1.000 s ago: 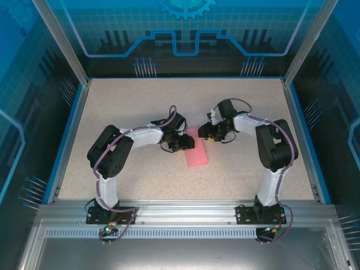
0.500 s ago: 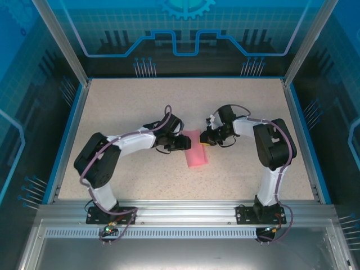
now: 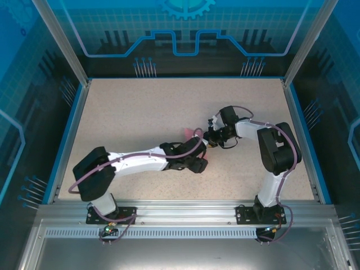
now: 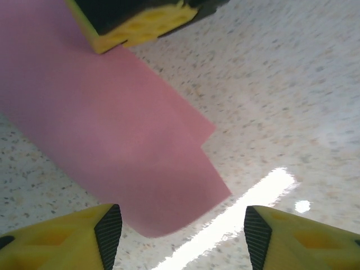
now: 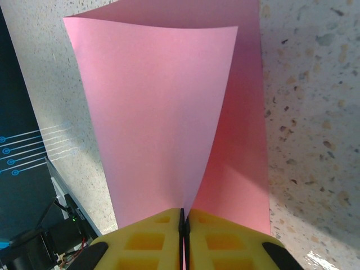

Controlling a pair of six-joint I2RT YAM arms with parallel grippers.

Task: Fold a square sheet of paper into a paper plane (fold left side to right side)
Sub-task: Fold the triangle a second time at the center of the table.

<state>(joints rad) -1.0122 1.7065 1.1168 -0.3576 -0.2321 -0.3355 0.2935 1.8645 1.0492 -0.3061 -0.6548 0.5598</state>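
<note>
The thin pink-red square paper sheet (image 5: 169, 112) is bowing limply, seemingly light and crease-prone. The right fingers (image 5: 146, 242) are pinching its edge, and the left fingers (image 4: 67, 236) are hovering apart above.

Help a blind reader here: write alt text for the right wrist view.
The right gripper, jaws shut, pinches the edge of a folded pink sheet of paper, its upper layer raised off the lower one on a speckled table.
</note>
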